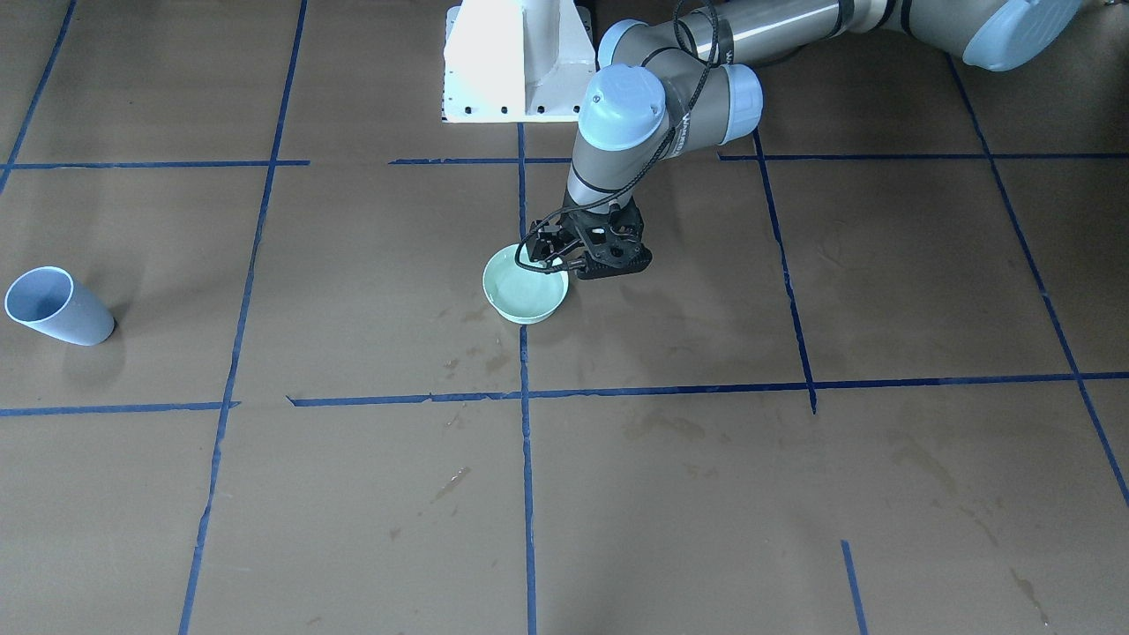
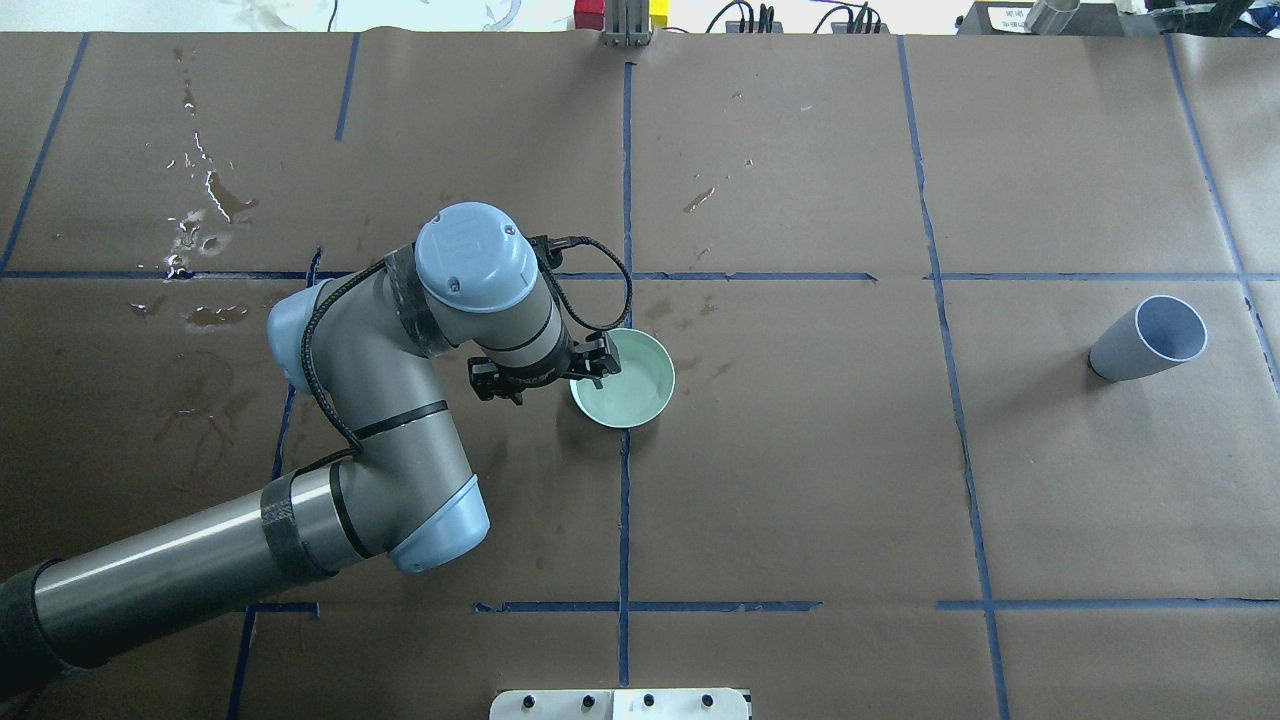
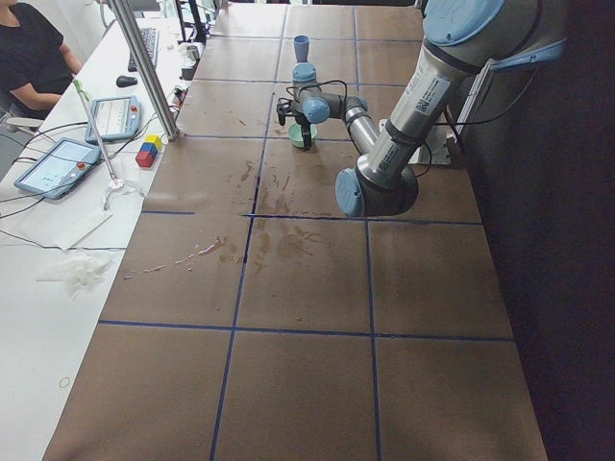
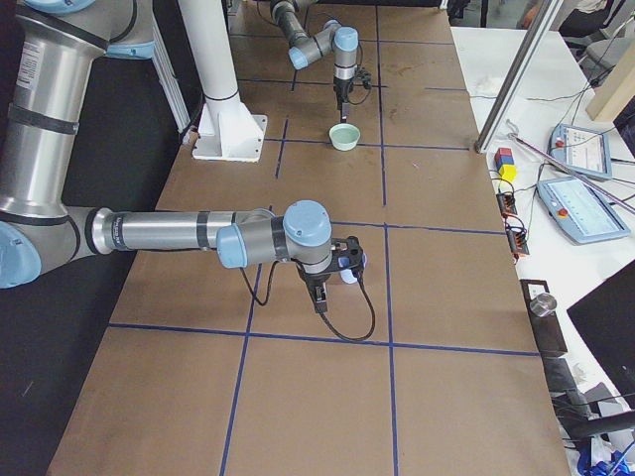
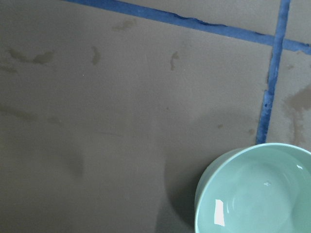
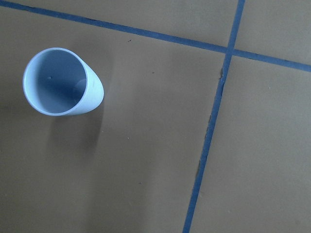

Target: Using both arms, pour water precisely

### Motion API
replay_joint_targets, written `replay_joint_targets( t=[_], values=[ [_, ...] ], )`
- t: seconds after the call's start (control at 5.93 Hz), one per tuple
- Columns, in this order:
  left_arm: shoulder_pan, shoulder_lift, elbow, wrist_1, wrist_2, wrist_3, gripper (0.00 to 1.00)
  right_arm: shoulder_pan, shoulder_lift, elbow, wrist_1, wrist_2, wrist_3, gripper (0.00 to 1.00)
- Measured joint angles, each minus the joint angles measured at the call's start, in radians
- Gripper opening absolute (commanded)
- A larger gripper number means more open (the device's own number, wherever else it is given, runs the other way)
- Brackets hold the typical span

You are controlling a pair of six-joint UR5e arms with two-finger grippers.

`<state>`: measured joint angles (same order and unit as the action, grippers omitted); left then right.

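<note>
A mint-green bowl (image 1: 526, 304) stands near the table's middle, and clear water (image 5: 257, 194) lies flat inside it. The left arm (image 2: 400, 400) reaches over from the side. My left gripper (image 1: 615, 267) hangs right beside the bowl's rim, pointing down, and looks open with nothing held. Its wrist camera overhangs the bowl. An empty pale blue cup (image 2: 1150, 338) stands upright far off on the robot's right, also seen as the cup (image 6: 63, 82) from above. The right arm (image 4: 179, 233) shows only in the exterior right view. My right gripper (image 4: 319, 293) is there near the cup; it is open.
The white pedestal (image 1: 503, 62) stands at the robot's edge. Wet stains (image 2: 200, 210) mark the brown paper at the far left. Blue tape lines (image 1: 525, 459) cross the table. Tablets, coloured blocks (image 4: 504, 164) and a seated person (image 3: 29, 58) are on the operators' side.
</note>
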<state>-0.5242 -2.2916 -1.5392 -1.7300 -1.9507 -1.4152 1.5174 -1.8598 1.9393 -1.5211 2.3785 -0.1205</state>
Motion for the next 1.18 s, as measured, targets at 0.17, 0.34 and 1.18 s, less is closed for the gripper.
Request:
replay_joint_targets(
  t=[0.17, 0.34, 1.18],
  values=[
    [0.005, 0.001, 0.021, -0.044, 0.002, -0.017, 0.53, 0.016, 0.004, 0.004, -0.019, -0.007, -0.039, 1.0],
    [0.008, 0.001, 0.029, -0.066, 0.002, -0.033, 0.23, 0.021, 0.006, 0.005, -0.024, -0.009, -0.052, 1.0],
    [0.0, 0.013, 0.019, -0.099, 0.002, -0.034, 0.0, 0.024, 0.002, 0.006, -0.021, -0.01, -0.056, 1.0]
  ],
)
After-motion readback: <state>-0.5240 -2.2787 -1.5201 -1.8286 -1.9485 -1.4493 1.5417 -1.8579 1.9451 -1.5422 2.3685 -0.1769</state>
